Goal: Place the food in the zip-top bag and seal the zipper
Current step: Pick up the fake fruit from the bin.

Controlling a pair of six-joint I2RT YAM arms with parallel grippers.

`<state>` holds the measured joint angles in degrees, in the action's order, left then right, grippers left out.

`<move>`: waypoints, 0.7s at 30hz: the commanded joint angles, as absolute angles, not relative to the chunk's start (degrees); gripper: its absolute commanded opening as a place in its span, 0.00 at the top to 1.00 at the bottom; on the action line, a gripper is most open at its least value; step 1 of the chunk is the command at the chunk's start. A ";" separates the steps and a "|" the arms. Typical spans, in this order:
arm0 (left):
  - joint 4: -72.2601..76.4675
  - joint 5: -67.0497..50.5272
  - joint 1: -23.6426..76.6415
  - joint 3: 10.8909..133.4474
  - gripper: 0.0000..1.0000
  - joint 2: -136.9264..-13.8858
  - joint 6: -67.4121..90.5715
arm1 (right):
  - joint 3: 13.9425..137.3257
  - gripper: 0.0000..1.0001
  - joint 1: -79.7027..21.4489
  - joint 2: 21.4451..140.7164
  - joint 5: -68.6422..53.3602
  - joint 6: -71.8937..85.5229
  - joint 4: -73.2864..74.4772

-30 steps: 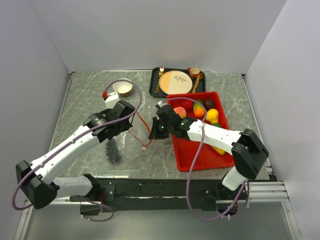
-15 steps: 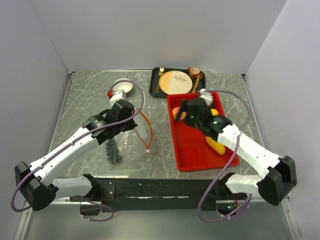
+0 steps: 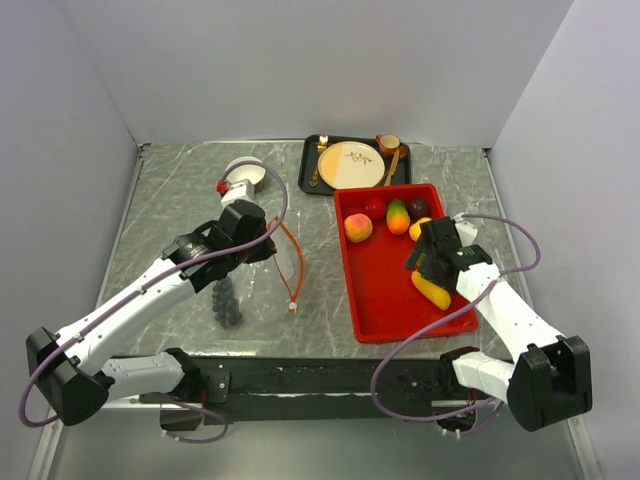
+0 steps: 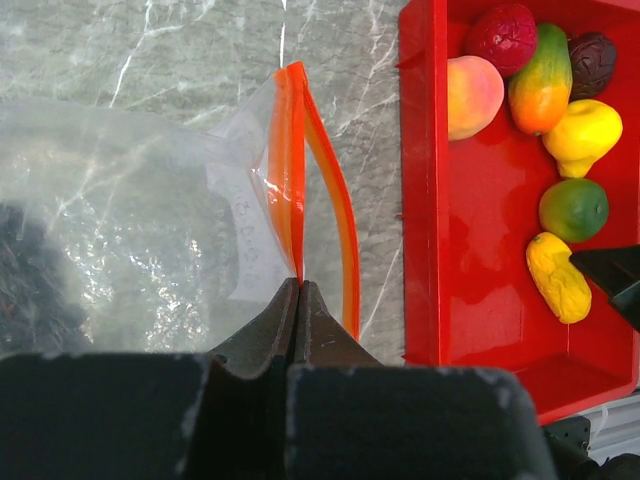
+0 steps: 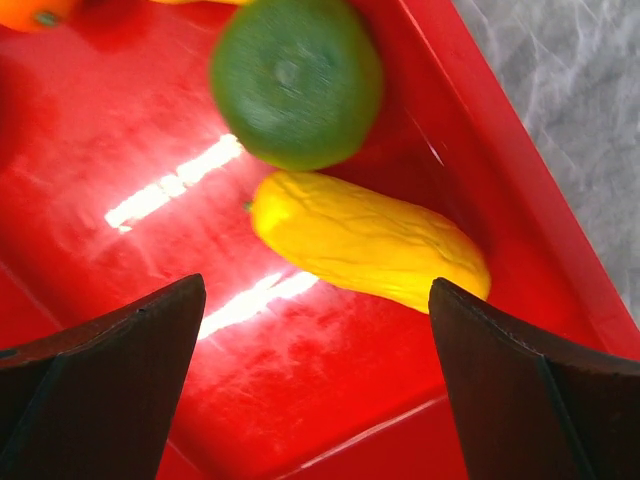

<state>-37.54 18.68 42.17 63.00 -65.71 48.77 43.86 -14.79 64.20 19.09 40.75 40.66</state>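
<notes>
We counted eight toy fruits. Seven lay in the single red tray (image 4: 470, 250): one peach (image 4: 473, 93), one apple (image 4: 505, 35), one mango (image 4: 540, 75), one plum (image 4: 592, 60), one lemon (image 4: 585, 130), one lime (image 4: 573, 208) and one banana piece (image 4: 558, 277). The eighth, a grape bunch (image 3: 226, 300), sat inside the one clear bag (image 4: 130, 220). The bag lay on the tabletop (image 3: 170, 200) just left of the tray, with its mouth towards the tray.

The zipper (image 4: 292, 160) showed as two orange strips, bowed apart in the middle, so the mouth stood unsealed. One white slider (image 3: 291, 308) hung at the zipper's near end.

Of the two tools, the left tool (image 4: 298, 285) was clenched on the zipper, its jaws pressed together with the orange strip pinched between them. The right tool (image 5: 315, 283) was released and grasped nothing. It hung above the tray's right side, with its two fingers spread to either side of the banana piece and the lime just beyond it.

Behind the red tray stood one black tray (image 3: 306, 170) carrying one plate (image 3: 352, 163) and one cup (image 3: 388, 143). One bowl (image 3: 245, 177) stood to its left.
</notes>
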 commanded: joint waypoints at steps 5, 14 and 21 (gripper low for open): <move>-35.42 17.84 42.01 62.14 0.99 -64.42 47.64 | 43.76 0.00 -12.83 70.13 22.15 35.96 39.82; -35.77 18.28 42.01 61.79 0.99 -63.90 47.99 | 44.56 0.01 -12.13 77.87 12.33 33.05 37.36; -35.95 18.55 42.01 61.87 0.99 -64.34 48.08 | 42.98 0.28 -12.04 75.67 5.37 32.52 34.46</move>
